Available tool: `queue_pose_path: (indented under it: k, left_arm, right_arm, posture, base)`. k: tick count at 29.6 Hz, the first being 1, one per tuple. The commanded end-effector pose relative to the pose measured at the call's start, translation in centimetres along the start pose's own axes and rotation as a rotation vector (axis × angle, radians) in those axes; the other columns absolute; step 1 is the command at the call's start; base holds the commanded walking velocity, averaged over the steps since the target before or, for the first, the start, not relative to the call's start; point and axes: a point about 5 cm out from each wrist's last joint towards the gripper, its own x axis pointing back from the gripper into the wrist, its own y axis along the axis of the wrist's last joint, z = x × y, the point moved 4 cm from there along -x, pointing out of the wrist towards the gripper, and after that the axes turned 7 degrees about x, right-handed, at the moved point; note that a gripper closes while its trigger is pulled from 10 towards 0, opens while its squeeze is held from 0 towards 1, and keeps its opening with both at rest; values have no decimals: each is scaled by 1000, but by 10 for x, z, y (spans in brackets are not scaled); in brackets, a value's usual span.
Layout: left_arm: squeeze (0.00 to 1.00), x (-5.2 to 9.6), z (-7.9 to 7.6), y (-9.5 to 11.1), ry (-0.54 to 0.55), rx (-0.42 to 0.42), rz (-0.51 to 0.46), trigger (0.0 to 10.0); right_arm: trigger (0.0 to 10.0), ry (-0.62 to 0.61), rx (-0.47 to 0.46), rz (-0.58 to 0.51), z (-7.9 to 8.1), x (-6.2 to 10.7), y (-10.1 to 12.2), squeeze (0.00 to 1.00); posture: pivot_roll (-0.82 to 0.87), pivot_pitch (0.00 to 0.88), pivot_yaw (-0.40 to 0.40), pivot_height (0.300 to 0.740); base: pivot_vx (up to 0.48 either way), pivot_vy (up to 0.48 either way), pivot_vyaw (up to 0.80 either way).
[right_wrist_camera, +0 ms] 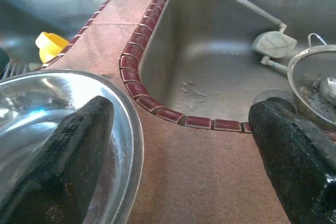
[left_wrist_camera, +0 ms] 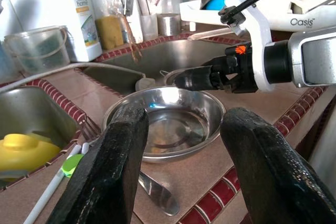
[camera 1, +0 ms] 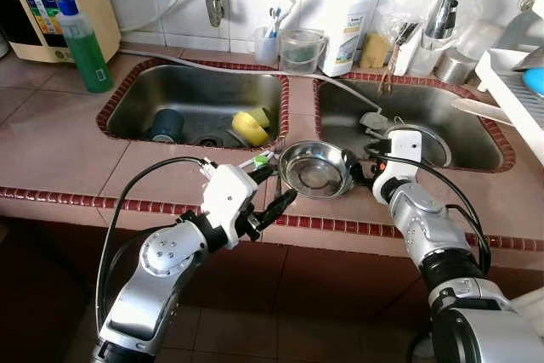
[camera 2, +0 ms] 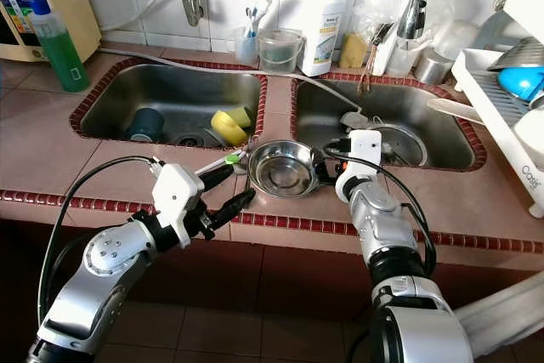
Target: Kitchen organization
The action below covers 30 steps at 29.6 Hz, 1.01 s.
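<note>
**Two grippers close in on a steel bowl**

We stand at the red-tiled double-sink counter (camera 1: 51, 138), our round, shiny stainless-steel bowl (camera 1: 315, 169) resting in front of the basins. Our right gripper (camera 1: 357, 167) spreads wide at its rim, one finger over the bowl, likely to grasp it. Our left gripper (camera 1: 276, 189) hovers open nearby, above a metal fork (left_wrist_camera: 155, 192).
</note>
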Motion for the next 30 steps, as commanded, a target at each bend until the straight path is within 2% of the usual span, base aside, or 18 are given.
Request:
queue_pose_path:
  k: [1,6,21,22,23,24,25,26,30]
  left_arm:
    - [0,0,-4,4,-6,-9,-11,10000]
    - [0,0,-4,4,-5,-9,-13,10000]
    - [0,-1,-5,5,-2,-3,-17,10000]
    - [0,-1,-5,6,-2,-2,-17,10000]
    - [0,-1,-5,6,-2,-2,-17,10000]
    - [0,-1,-5,6,-1,-2,-18,10000]
    - [0,-1,-5,6,-1,-2,-18,10000]
    - [0,-1,-4,6,1,-2,-18,10000]
    - [0,-1,-4,7,3,-1,-19,10000]
  right_arm:
    - [10000,13,-36,-6,1,-3,8,0]
    - [10000,15,-52,24,0,-4,4,0]
    - [10000,24,-1,88,-6,-2,-7,0]
    - [6078,-10,14,97,-10,-1,-8,0]
    - [6078,-10,14,97,-10,-1,-8,0]
    - [3176,-29,28,101,-12,-1,-9,0]
    - [3176,-29,28,101,-12,-1,-9,0]
    - [0,-51,35,108,-15,-1,-10,0]
    - [0,-58,25,100,-15,-1,-10,0]
  posture:
    - [-50,58,-52,740]
    - [-49,55,-53,740]
    - [-53,61,-54,740]
    - [-53,61,-54,740]
    - [-53,61,-54,740]
    - [-54,64,-54,740]
    - [-54,64,-54,740]
    - [-54,64,-54,740]
    - [-54,70,-51,740]
  base:
    - [0,0,0]
    - [0,0,0]
    - [0,0,0]
    - [0,0,0]
    - [0,0,0]
    - [0,0,0]
    - [0,0,0]
    - [0,0,0]
    - [0,0,0]
